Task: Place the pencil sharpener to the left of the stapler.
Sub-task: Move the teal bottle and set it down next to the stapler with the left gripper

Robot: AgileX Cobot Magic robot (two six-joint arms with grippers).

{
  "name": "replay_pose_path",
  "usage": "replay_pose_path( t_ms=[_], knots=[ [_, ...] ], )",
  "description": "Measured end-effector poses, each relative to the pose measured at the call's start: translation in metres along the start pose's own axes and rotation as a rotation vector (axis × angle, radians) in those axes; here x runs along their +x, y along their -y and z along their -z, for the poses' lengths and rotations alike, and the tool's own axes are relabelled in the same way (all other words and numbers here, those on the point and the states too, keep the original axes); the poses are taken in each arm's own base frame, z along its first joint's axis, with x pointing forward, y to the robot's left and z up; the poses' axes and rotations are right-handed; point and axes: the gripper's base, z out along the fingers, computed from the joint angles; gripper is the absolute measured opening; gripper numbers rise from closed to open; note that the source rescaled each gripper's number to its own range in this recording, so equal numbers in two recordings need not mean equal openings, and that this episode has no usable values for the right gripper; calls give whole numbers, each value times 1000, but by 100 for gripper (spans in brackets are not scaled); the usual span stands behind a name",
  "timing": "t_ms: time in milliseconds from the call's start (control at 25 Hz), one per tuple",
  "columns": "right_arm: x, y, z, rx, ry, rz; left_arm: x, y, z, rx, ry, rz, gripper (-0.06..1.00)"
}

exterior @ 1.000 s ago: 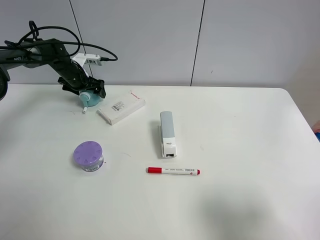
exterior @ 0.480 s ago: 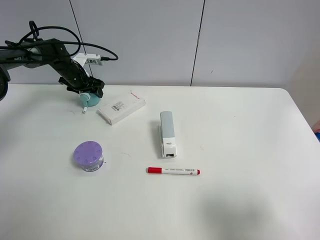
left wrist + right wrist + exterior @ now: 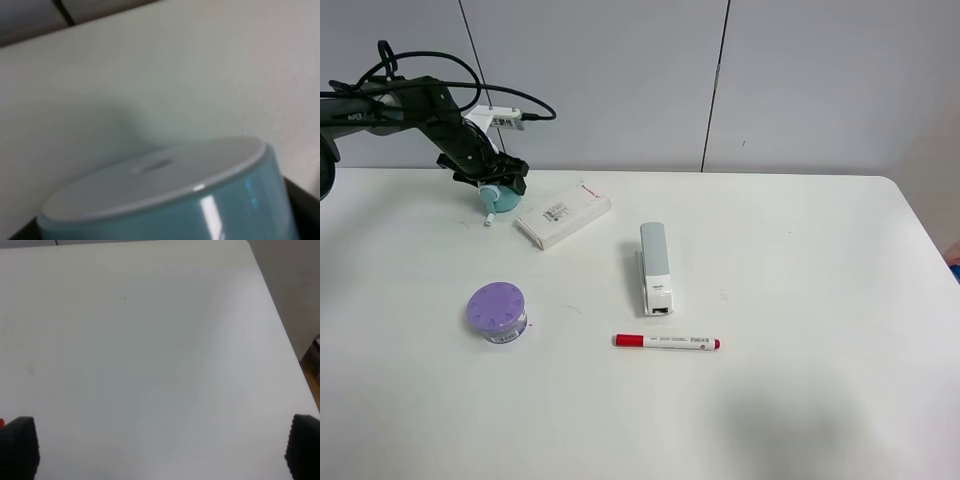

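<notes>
The teal pencil sharpener (image 3: 500,199) sits at the back left of the table, its small white crank pointing toward the front. My left gripper (image 3: 492,184) comes down over it from behind and its dark fingers close on the body. In the left wrist view the sharpener (image 3: 175,200) fills the lower part, white ring up, with dark finger parts at both sides. The white stapler (image 3: 655,268) with a grey top lies mid-table, well to the right of the sharpener. In the right wrist view my right gripper (image 3: 162,450) is open over bare table.
A flat white labelled box (image 3: 563,215) lies between the sharpener and the stapler. A purple round tub (image 3: 497,312) stands front left. A red marker (image 3: 666,342) lies in front of the stapler. The table's right edge (image 3: 280,325) shows in the right wrist view.
My left gripper closed over the last second. Nothing else moved.
</notes>
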Motion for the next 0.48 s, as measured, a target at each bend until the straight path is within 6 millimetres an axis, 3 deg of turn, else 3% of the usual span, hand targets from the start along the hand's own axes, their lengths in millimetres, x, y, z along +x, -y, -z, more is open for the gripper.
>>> replay_pose_path(
  t_ms=[480],
  knots=[
    [0, 0, 0, 0, 0, 0, -11, 15, 45, 6, -33, -46, 0]
  ],
)
